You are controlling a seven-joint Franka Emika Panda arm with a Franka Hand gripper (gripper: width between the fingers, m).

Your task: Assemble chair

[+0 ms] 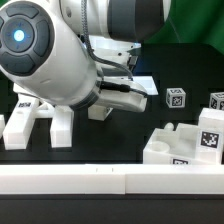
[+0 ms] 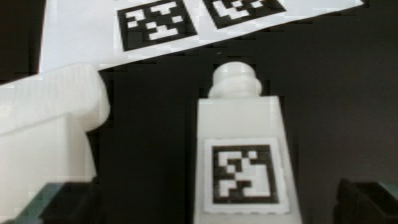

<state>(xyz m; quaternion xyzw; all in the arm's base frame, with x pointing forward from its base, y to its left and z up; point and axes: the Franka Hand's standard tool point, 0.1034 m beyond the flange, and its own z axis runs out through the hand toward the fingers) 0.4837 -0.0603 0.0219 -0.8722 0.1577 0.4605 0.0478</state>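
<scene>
- Chair bar [image 2: 240, 150], a white piece with a rounded peg at one end and a square tag on its upper face, lies flat on the black table [image 2: 151, 100]. It sits between the two fingertips [image 2: 365, 200], with a dark gap to each.
- The gripper [image 2: 210, 205] is down at the bar's tagged end with its fingers spread wide, pinching nothing and touching nothing.
- The bar's long axis runs straight away from the fingers, square to the line that joins them. The peg end points away from them toward the marker board [image 2: 107, 40], and the tagged end is the one between them.
- A white blocky part [image 2: 54, 120] lies on the outer side of one finger, near the bar but apart from it. That fingertip shows in front of the block's lower edge.
- In the exterior view one leg already stands joined to the seat at the right.
- Step in hand, as I judge it: lining up to pick the bar, early in the assembly.
- The next move calls for keeping the bar centred and closing across its short width.
- The finger beside the block needs room, as it could catch on that part or push it into the bar.
</scene>
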